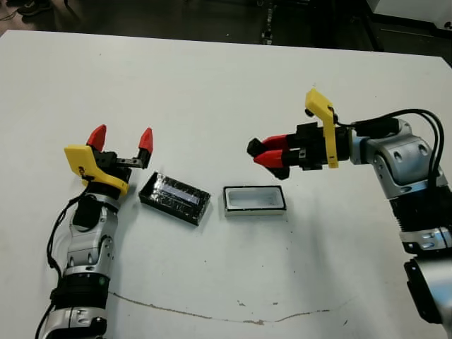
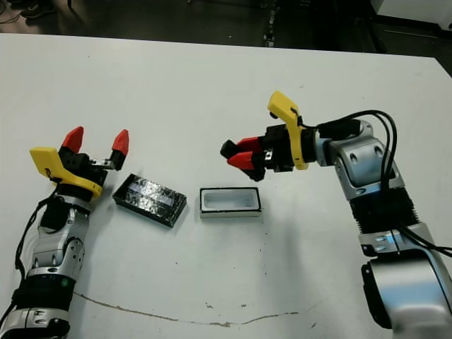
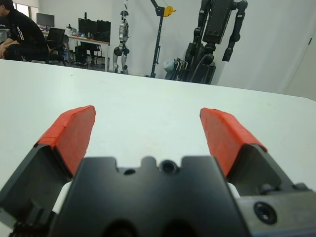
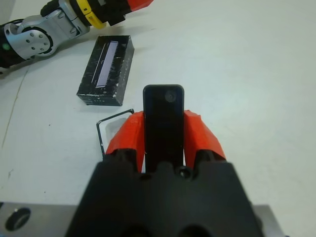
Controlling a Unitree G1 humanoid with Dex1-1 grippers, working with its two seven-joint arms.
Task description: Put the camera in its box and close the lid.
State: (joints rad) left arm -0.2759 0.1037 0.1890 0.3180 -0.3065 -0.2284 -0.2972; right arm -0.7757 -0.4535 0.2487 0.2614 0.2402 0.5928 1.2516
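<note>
the right gripper [image 4: 163, 129] is clamped on the camera [image 4: 163, 118], its two red fingers [image 4: 123, 136] pressing the long sides so that the dark bar juts forward past the tips, end-on; gripping by the sides leaves the lower face free, which i judge suits setting it flat into a tray. in the head views this gripper hangs above the table, pointing toward 9 o'clock, just beyond the box [image 1: 254, 200], which lies at its 7 o'clock; the wrist view shows a corner of the box's dark rim under the fingers, so the load is near the opening but not yet inside it. the box sits open, white interior upward, long axis running 3 to 9 o'clock; the camera's axis looks roughly matched, though its tilt cannot be told. the lid [image 1: 175, 198] rests on the table at the box's 9 o'clock, just beside it and apart, turned somewhat askew, its pale strip facing up. the left gripper [image 1: 121, 141] stands at the lid's 10 o'clock, fingers spread wide with nothing between them, tips raised; its wrist view shows only bare table [image 3: 148, 103] and a distant room with a seated person [image 3: 19, 34]. my judgement: it is parked near the lid, ready to take it once the box is filled. risk: the protruding end may catch the near rim during lowering.
</note>
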